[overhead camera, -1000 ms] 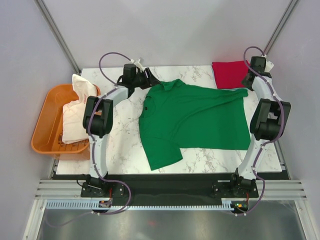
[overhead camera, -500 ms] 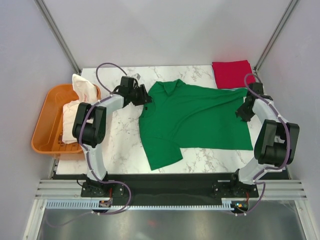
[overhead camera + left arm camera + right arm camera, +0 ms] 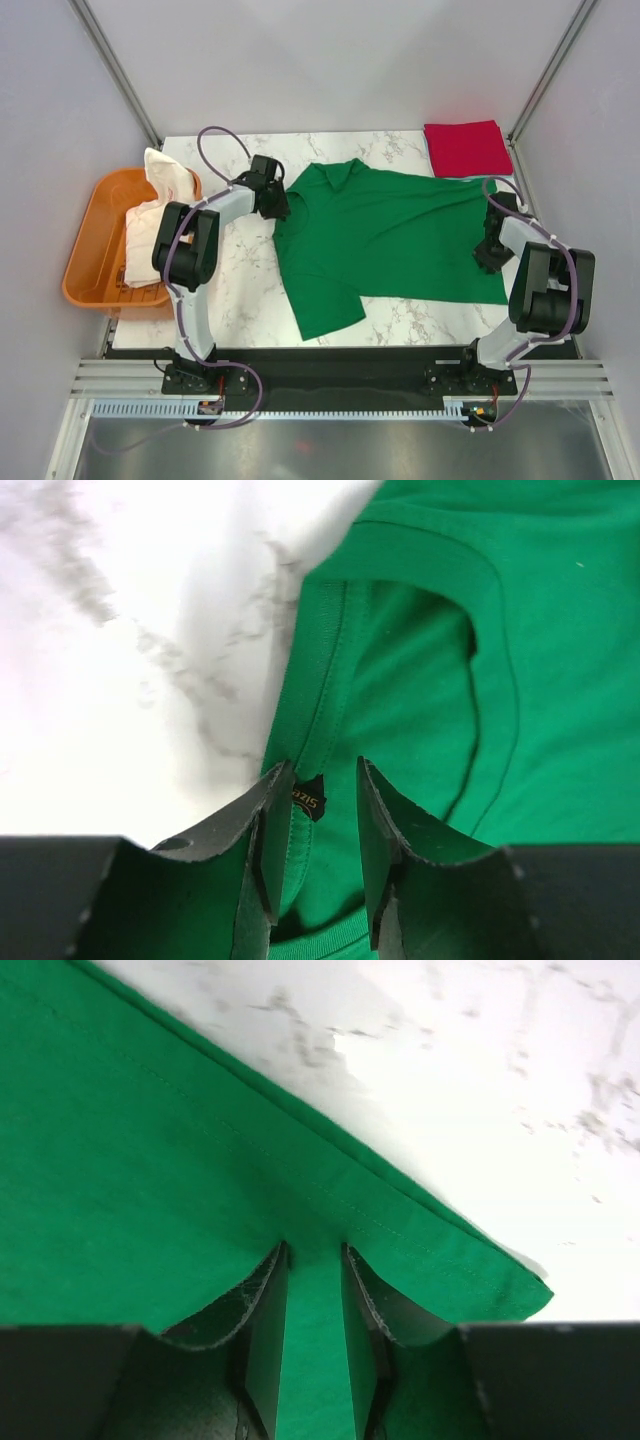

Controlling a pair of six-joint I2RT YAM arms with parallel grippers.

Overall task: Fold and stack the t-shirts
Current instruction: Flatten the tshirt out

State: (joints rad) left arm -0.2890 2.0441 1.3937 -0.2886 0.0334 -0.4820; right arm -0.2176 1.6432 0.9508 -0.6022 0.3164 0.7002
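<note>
Green t-shirt (image 3: 390,235) lies spread flat across the marble counter (image 3: 240,290), its neck opening toward the far left. We see the left hand (image 3: 318,780) at the shirt's edge near that opening, fingers partly spread either side of a seam and a small dark label; we cannot tell whether it grips. The right hand (image 3: 315,1255) has its fingers part open at the green cloth at the shirt's right hem. A folded red t-shirt (image 3: 462,147) sits at the far right corner. A white t-shirt (image 3: 150,215) drapes from an orange tub (image 3: 85,265) beside the counter's left edge.
</note>
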